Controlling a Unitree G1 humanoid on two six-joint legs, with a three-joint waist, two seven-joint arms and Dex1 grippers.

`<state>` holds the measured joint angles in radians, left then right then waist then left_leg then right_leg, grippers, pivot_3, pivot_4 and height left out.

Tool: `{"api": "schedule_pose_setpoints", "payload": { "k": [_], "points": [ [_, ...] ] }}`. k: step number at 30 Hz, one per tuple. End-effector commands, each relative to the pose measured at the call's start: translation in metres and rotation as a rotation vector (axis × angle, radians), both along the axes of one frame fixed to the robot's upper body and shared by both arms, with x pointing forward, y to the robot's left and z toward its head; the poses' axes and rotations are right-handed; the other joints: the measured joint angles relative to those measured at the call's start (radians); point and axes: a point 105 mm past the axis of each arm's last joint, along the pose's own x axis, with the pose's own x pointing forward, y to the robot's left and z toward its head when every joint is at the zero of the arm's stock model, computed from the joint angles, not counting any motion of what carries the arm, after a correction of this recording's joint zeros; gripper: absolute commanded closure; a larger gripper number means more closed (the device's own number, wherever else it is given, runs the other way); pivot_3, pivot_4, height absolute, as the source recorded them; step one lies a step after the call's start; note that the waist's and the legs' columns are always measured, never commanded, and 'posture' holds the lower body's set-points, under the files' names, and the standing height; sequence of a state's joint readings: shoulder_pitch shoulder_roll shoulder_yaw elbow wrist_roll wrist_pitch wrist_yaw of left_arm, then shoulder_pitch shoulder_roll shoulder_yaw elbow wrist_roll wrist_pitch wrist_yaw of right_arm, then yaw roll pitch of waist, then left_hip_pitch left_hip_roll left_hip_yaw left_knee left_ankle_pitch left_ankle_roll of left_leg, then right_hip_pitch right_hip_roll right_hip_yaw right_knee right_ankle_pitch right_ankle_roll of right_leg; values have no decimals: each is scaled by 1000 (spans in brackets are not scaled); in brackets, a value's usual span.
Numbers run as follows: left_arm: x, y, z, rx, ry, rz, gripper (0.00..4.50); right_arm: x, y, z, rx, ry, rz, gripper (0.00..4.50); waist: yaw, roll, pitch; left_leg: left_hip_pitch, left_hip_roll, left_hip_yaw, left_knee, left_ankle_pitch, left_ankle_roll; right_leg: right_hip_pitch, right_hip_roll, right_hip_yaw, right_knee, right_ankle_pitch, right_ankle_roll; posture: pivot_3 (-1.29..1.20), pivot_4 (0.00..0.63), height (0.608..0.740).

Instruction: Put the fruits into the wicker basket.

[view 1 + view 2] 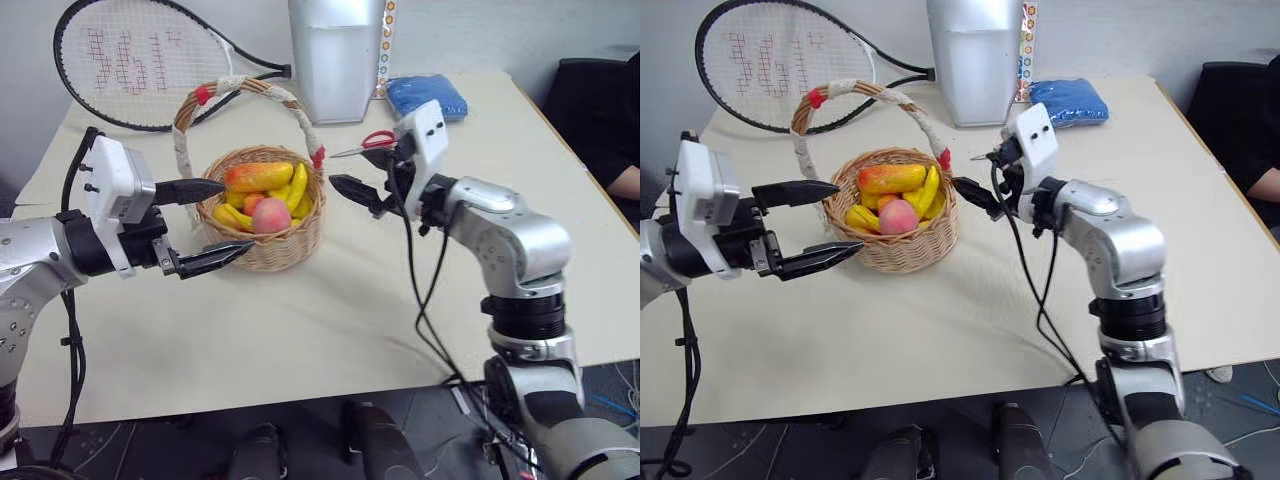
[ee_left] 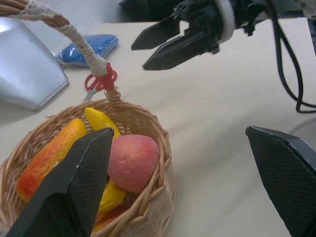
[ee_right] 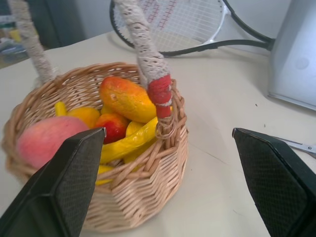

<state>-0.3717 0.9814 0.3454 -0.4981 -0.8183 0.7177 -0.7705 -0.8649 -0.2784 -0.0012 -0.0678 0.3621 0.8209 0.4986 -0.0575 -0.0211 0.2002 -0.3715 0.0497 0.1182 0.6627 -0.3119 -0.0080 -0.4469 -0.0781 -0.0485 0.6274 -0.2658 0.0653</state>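
- Wicker basket (image 1: 263, 215) standing on the cream table (image 1: 330, 320), a little toward 11 o'clock of the table's middle, tall cloth-wrapped handle (image 1: 240, 88) arching over it
- Inside the basket: pink peach (image 1: 271, 215) at the near rim, yellow-orange mango (image 1: 258, 177) lying on top toward 12 o'clock, small red-and-yellow fruit (image 3: 113, 125) tucked between them among yellow bananas (image 1: 297, 186)
- No task fruit seen lying loose on the table; by the look of it, all three already in, task close to done
- Left gripper (image 1: 206, 222) hovering at the basket's 9 o'clock, jaws spread wide and empty, one fingertip just beside the rim
- Right gripper (image 1: 352, 180) hovering at the basket's 3 o'clock, just beside the handle's red tie (image 1: 318, 157), jaws spread and empty
- Risk: either spread claw sweeping inward could catch the handle or rim and tip the light basket, spilling fruit
- Risk: mango perched high on the pile, likely to roll out at a nudge
- Risk: red-handled scissors (image 1: 372, 142) lying just behind the right gripper, liable to be knocked by a backward swing
- Tennis racket (image 1: 150, 60), silver container (image 1: 335, 55) and blue pouch (image 1: 428, 96) at the far edge, well apart from both arms
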Motion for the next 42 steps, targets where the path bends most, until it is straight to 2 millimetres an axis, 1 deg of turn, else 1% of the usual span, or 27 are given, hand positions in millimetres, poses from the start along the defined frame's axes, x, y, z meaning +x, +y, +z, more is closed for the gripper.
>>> {"api": "schedule_pose_setpoints", "payload": {
  "k": [1,3,6,9,11,13,15,18,19,20,22,23,25,26,27,29,30,31,34,35,36,37,38,39,41,42],
  "points": [
    [0,-1,9,6,-49,-16,0,14,15,13,50,-56,-46,253,0,0,0,-1,0,0,0,0,0,0,0,0,0,0,0,0,150,740],
    [1,-2,10,5,-51,-17,0,23,25,10,58,-49,-55,253,-1,0,0,-1,0,1,0,0,0,0,0,0,0,0,0,0,150,740],
    [1,-3,10,5,-53,-21,0,34,35,11,70,-56,-62,253,0,0,0,-3,0,0,0,0,1,0,0,0,1,0,0,0,150,740],
    [0,-4,9,0,-56,-23,0,41,40,11,73,-74,-68,819,0,0,0,-4,0,-1,0,0,1,-1,0,0,0,0,0,0,150,740],
    [0,-4,9,-8,-59,-19,0,40,41,12,68,-98,-59,1560,1,0,0,-4,0,-1,0,-1,2,-1,-1,0,-1,0,0,0,150,740],
    [-1,-4,9,-12,-60,-16,0,38,40,12,54,-131,-56,2177,1,0,0,-5,0,-1,0,-1,2,-1,-1,0,-1,0,0,0,150,740],
    [-1,-4,8,-12,-60,-14,0,35,33,11,12,-196,-76,2827,1,0,0,-5,0,-1,0,-1,2,-1,-1,0,-1,0,0,0,150,740],
    [-1,-2,5,-19,-59,0,0,32,-3,7,54,-203,-150,3912,6,0,0,-5,0,-2,0,-1,2,0,-1,-1,-1,0,1,0,150,740],
    [-1,-2,5,-25,-56,2,0,30,-12,7,68,-202,-163,4243,10,0,0,-5,0,-2,0,-1,2,0,-1,-1,-1,0,1,0,150,740],
    [-1,-1,4,-28,-54,3,0,27,-19,8,80,-206,-168,4301,11,0,0,-5,0,-3,0,-1,2,0,-1,-1,-1,0,1,0,150,740],
    [0,-3,3,-30,-51,-8,0,16,-41,19,102,-235,-176,4301,18,0,0,-5,-1,-2,1,-1,2,0,-1,-1,-1,1,1,0,150,740],
    [0,-4,3,-31,-50,-12,0,12,-49,24,107,-248,-179,4301,21,0,0,-5,-1,-2,1,-1,2,0,-1,-1,-1,1,1,0,150,740],
    [2,-6,3,-36,-48,-25,0,5,-78,38,102,-288,-227,4301,26,0,0,-5,-1,-2,1,-1,2,0,-1,-1,-1,1,1,0,150,740],
    [2,-6,3,-37,-48,-28,0,3,-87,42,98,-298,-245,4301,27,0,0,-5,-1,-2,1,-1,2,0,0,-1,-1,1,1,0,150,740],
    [3,-7,3,-38,-47,-34,0,0,-101,48,93,-309,-276,4301,28,0,0,-5,-1,-2,1,-1,2,0,0,-1,-1,1,1,0,150,740],
    [5,-10,4,-41,-45,-53,0,-8,-143,59,39,-330,-369,4301,29,1,0,-4,-1,-1,1,-1,2,0,0,-1,-2,1,1,0,150,740],
    [6,-11,4,-42,-44,-63,0,-13,-160,62,13,-329,-404,4301,30,1,0,-4,-2,-1,1,-1,3,0,1,-1,-2,1,1,0,150,740],
    [7,-11,4,-43,-44,-69,0,-16,-170,63,-4,-326,-422,4301,32,1,0,-4,-2,-1,1,-1,3,0,1,-1,-3,1,1,0,150,740],
    [10,-16,4,-59,-44,-106,0,-29,-212,57,-61,-280,-498,4301,32,1,0,-4,-3,0,1,-1,3,0,2,-1,-5,1,1,0,150,740],
    [10,-17,5,-65,-44,-115,0,-32,-220,55,-73,-272,-512,4301,32,1,0,-4,-3,0,1,-1,3,0,2,-1,-5,1,1,0,150,740],
    [11,-19,5,-74,-49,-129,0,-35,-231,48,-110,-262,-535,4301,31,1,0,-4,-3,1,1,-1,3,1,3,-1,-6,1,1,0,150,740],
    [12,-20,6,-79,-54,-138,0,-37,-236,42,-137,-254,-547,4301,29,1,0,-3,-3,1,1,-1,4,1,3,-1,-5,1,2,0,150,740],
    [13,-23,7,-88,-59,-150,0,-39,-243,35,-143,-230,-561,4301,27,1,0,-2,-3,2,1,-1,4,1,3,-1,-5,1,2,0,150,740],
    [15,-25,8,-102,-65,-162,0,-40,-252,24,-141,-192,-584,4301,25,1,0,-1,-4,3,1,-1,4,1,4,-1,-5,1,3,0,150,740],
    [18,-29,9,-124,-77,-176,0,-41,-261,4,-121,-126,-603,3544,26,1,0,1,-4,5,1,-1,3,1,6,-1,-4,2,3,0,150,740],
    [19,-30,9,-133,-81,-183,0,-43,-263,-4,-121,-107,-607,3276,26,1,0,2,-4,6,1,-1,3,1,6,-1,-3,2,3,0,150,740]
  ]
}}
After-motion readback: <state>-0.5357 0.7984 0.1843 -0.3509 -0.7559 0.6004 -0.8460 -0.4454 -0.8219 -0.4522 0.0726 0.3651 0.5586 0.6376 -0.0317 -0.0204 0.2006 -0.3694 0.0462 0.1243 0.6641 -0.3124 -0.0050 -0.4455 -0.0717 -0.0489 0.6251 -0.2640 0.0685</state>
